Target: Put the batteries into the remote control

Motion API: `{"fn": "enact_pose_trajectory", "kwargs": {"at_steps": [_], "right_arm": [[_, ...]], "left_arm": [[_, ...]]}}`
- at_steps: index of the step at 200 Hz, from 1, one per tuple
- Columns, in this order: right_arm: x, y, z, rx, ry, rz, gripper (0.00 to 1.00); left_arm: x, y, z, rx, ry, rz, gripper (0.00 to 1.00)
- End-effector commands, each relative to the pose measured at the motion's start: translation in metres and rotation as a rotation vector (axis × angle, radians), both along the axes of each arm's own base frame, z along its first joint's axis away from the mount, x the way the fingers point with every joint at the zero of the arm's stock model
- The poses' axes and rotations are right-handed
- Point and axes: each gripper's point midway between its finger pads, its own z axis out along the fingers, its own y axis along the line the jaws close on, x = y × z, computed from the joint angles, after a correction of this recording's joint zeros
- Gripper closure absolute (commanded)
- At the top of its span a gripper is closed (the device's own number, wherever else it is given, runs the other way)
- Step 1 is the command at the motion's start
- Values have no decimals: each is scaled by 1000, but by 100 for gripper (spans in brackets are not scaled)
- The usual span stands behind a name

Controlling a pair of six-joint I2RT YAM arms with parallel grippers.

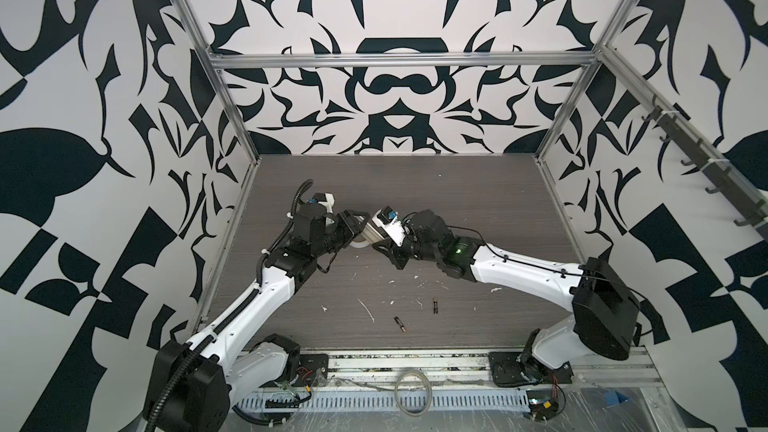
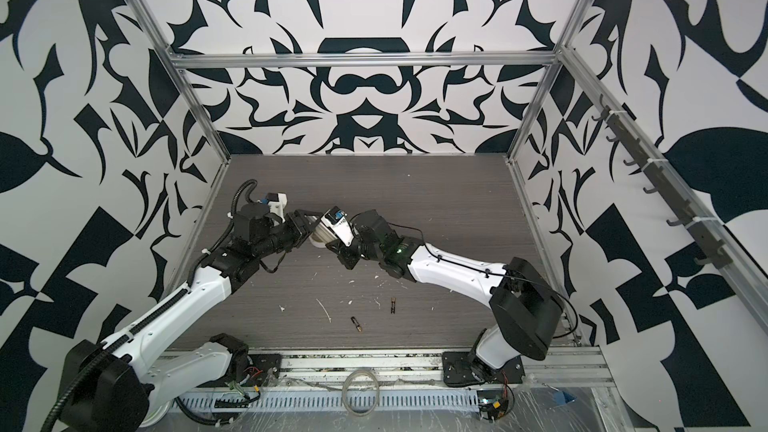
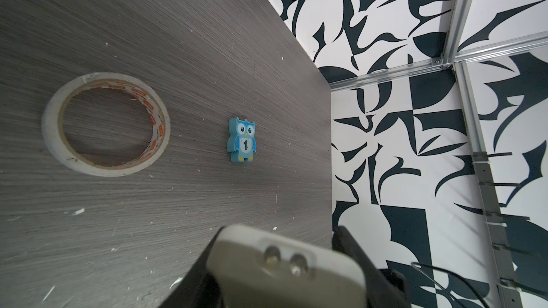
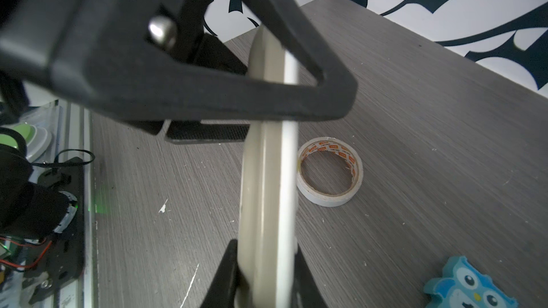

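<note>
The white remote control (image 1: 369, 234) is held above the table between both arms. My left gripper (image 3: 278, 257) is shut on it, and its rounded end with two small round emitters (image 3: 286, 257) sticks out past the jaws. My right gripper (image 4: 267, 266) is shut on its two flat faces, and the remote (image 4: 268, 173) shows edge-on in the right wrist view. In both top views the left gripper (image 1: 357, 226) and right gripper (image 1: 379, 245) meet at the remote (image 2: 322, 235). Two black batteries with gold ends lie on the table near the front, one (image 1: 401, 324) (image 2: 356, 324) left of the other (image 1: 434, 306) (image 2: 392, 305).
A roll of white tape (image 3: 105, 124) (image 4: 329, 170) lies flat on the grey table below the grippers. A blue owl figure (image 3: 241, 140) (image 4: 468, 288) lies beyond it. White scraps (image 1: 368, 309) litter the table. Patterned walls and aluminium frame posts (image 1: 232, 110) enclose the table.
</note>
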Motion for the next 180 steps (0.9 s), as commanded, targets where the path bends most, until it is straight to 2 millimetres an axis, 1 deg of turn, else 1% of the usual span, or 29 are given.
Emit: {"fn": "enact_pose_trajectory", "kwargs": {"at_steps": [1, 12, 22, 26, 29, 31, 35, 48, 73, 87, 100, 126, 180], "right_arm": [[7, 3, 31, 55, -61, -9, 95], [4, 0, 32, 52, -70, -5, 100], [2, -4, 36, 62, -75, -7, 100], [1, -5, 37, 65, -76, -6, 100], [0, -6, 37, 68, -74, -8, 100], [0, -6, 37, 69, -73, -7, 100], [-1, -9, 39, 74, -75, -9, 100], [-4, -15, 42, 98, -61, -6, 100], [-6, -30, 52, 213, 19, 2, 100], [-4, -40, 64, 318, 65, 5, 100], [-8, -46, 77, 406, 95, 33, 100], [-24, -51, 102, 516, 81, 108, 100], [-58, -56, 138, 650, 38, 269, 100]], "left_arm": [[-3, -8, 9, -11, -51, -54, 54], [-4, -9, 13, -9, -80, -71, 36], [-6, -10, 17, 0, -107, -88, 21], [-7, -10, 18, 2, -118, -98, 17], [-8, -11, 19, 2, -126, -104, 16], [-9, -11, 20, 1, -134, -110, 12], [-10, -12, 22, 1, -150, -120, 8], [-15, -14, 32, 13, -215, -161, 1], [-29, -21, 52, 19, -335, -265, 1], [-41, -27, 66, 1, -411, -333, 0], [-52, -29, 82, -18, -489, -381, 1], [-70, -32, 110, -48, -615, -450, 1], [-98, -36, 145, -140, -744, -556, 1]]}}
